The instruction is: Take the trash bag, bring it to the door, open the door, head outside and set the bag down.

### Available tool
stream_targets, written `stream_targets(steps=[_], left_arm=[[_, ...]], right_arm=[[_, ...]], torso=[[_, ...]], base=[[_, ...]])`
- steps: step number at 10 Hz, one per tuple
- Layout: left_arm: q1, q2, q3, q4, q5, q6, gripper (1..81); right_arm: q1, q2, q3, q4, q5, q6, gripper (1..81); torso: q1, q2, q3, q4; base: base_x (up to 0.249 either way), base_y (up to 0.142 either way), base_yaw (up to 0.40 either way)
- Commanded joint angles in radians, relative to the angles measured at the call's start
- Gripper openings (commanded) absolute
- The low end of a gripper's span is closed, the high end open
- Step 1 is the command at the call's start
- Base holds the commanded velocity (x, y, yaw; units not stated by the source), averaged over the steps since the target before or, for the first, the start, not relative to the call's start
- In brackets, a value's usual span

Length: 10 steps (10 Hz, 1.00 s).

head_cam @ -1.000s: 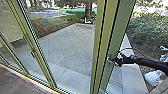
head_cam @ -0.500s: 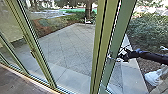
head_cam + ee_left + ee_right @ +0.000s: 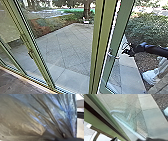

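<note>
Hovering just beside the metal handle (image 3: 113, 57) of the green-framed glass door (image 3: 117, 37), the right gripper (image 3: 125, 52) stands apart from it; whether it is open or closed, I cannot tell. The trash bag (image 3: 31, 117) hangs in creases gathered between the closed fingers of the left gripper (image 3: 65, 137).

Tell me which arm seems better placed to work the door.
The right, probably: the right claw is close beside the door handle, while the trash bag shows large in the left wrist view.
</note>
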Motion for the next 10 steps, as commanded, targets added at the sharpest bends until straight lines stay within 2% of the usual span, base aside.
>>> stream_targets(steps=[1, 2, 4, 5, 9, 10], left_arm=[[-0.006, -0.005, 0.007, 0.004, 0.089, 0.004, 1.0], [-0.006, -0.004, 0.006, 0.004, 0.089, 0.004, 1.0], [-0.006, -0.004, 0.007, 0.002, 0.089, 0.004, 1.0], [-0.006, -0.005, 0.006, 0.000, 0.089, 0.004, 1.0], [-0.006, -0.004, 0.007, -0.003, 0.089, 0.004, 1.0], [-0.006, -0.004, 0.007, -0.004, 0.089, 0.004, 1.0]], right_arm=[[0.221, -0.023, -0.020, -0.082, -0.047, -0.047, 81.1], [0.232, -0.021, -0.018, -0.096, -0.058, -0.057, 81.1], [0.246, -0.023, -0.021, -0.099, -0.071, -0.090, 81.1], [0.247, -0.026, -0.018, -0.102, -0.073, -0.103, 81.1], [0.261, -0.041, -0.020, -0.106, -0.094, -0.165, 81.1], [0.263, -0.041, -0.021, -0.137, -0.094, -0.188, 81.1]], torso=[[0.000, 0.000, 0.000, 0.000], [0.000, 0.000, 0.000, -0.021], [0.001, 0.000, 0.000, -0.051], [0.001, 0.001, 0.000, -0.070], [0.001, 0.001, 0.000, -0.149], [0.001, 0.001, 0.000, -0.169]], base=[[0.000, 0.000, 0.000], [0.000, 0.000, 0.000], [0.000, 0.000, 0.000], [0.000, 0.000, 0.000], [0.000, 0.000, 0.000], [0.000, 0.000, 0.000]])
